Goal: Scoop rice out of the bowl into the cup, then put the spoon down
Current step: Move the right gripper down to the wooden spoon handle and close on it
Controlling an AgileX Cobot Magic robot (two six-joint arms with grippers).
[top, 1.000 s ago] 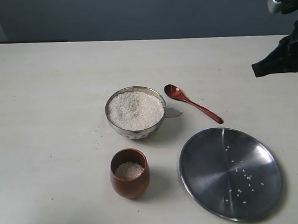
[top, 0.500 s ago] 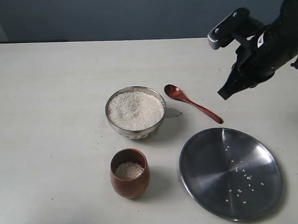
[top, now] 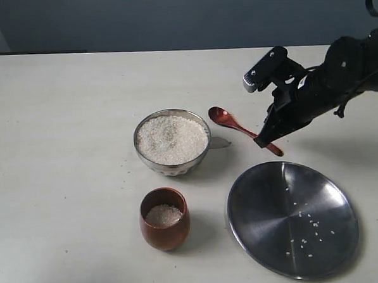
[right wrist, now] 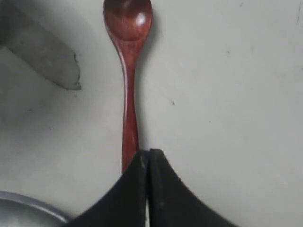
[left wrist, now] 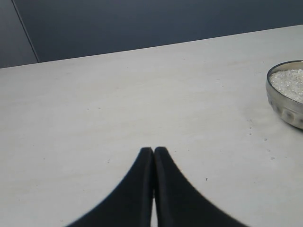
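The spoon [top: 229, 121] lies flat on the table right of the bowl [top: 171, 168], head toward the bowl. My right gripper [top: 260, 141] hovers low over the far part of the handle, fingers pressed together with nothing between them. In the right wrist view the spoon [right wrist: 129, 71] runs straight out from just beside the shut tips of the right gripper [right wrist: 148, 153]. The bowl is heaped with rice [top: 171, 138]. The cup [top: 165, 234] stands in front of it with a little rice [top: 164, 215] inside. My left gripper [left wrist: 153, 150] is shut over bare table, the bowl [left wrist: 279, 104] off to one side.
A flat wide steel plate [top: 268, 207] with several scattered grains lies at the front right, close to the spoon handle's end; its rim [right wrist: 23, 210] shows in the right wrist view. A few loose grains lie left of the bowl.
The right arm has swung in from the right edge and come down toward the spoon's handle. Spoon, bowl, cup and plate have not moved.
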